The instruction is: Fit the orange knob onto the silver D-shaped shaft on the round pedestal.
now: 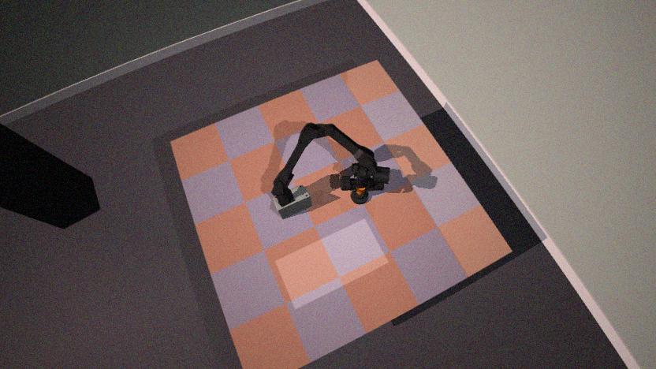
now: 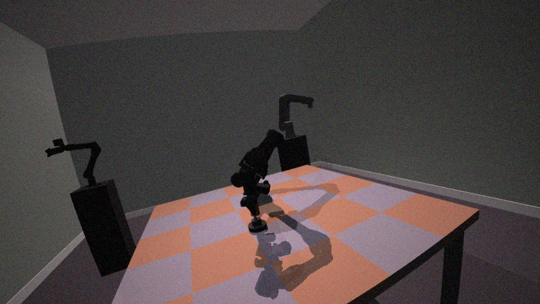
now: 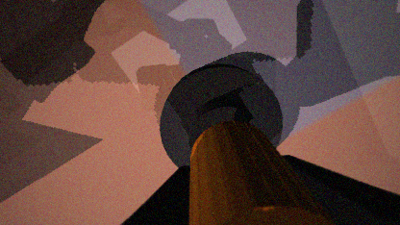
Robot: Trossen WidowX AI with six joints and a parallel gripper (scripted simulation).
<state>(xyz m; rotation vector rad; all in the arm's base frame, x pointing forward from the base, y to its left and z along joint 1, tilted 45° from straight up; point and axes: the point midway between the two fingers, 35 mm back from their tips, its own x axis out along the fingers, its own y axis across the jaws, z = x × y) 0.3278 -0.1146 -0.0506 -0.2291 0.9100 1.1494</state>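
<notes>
The orange knob is held upright in my gripper, which is shut on it. The round dark pedestal stands on the table. In the exterior view the knob's lower end is just above the pedestal's raised middle, with a small gap. In the wrist view the knob's far end overlaps the pedestal's lower middle. The shaft is not clearly seen. The knob's hole underneath is hidden, so the line-up of the flat sides cannot be told.
The arm's grey base block stands left of the pedestal in the top view. The checkered table carries strong arm shadows around the pedestal. Two other arms stand on dark stands beyond the table.
</notes>
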